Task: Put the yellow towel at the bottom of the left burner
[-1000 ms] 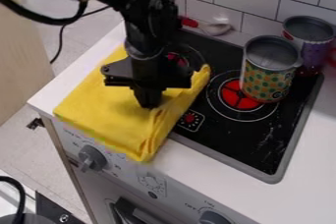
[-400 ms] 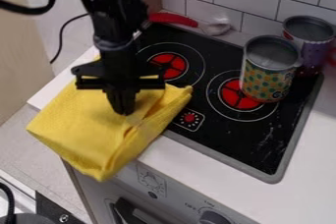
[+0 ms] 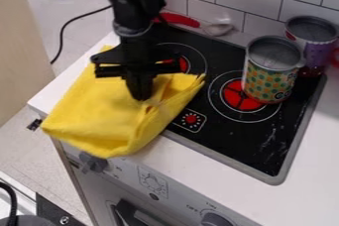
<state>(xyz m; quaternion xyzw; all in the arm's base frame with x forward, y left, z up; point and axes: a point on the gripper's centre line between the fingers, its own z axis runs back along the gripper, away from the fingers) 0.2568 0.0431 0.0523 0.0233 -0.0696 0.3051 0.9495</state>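
Camera view: gripper [image 3: 141, 97] hung down over front left corner of cooktop [image 3: 228, 138], claw clamped on yellow towel [image 3: 92, 106]. Towel spread over left end of white counter [image 3: 189, 159], front part draped past counter's front edge, partly over knob [image 3: 94, 162]; right part folded up, lying across cooktop's front left corner, just in front of left burner [image 3: 183, 64]. Patterned can [image 3: 270, 79] stood on right burner [image 3: 233, 97]; purple can [image 3: 315, 51] near back right corner. Red-handled spoon [image 3: 179, 20] lay along back edge.
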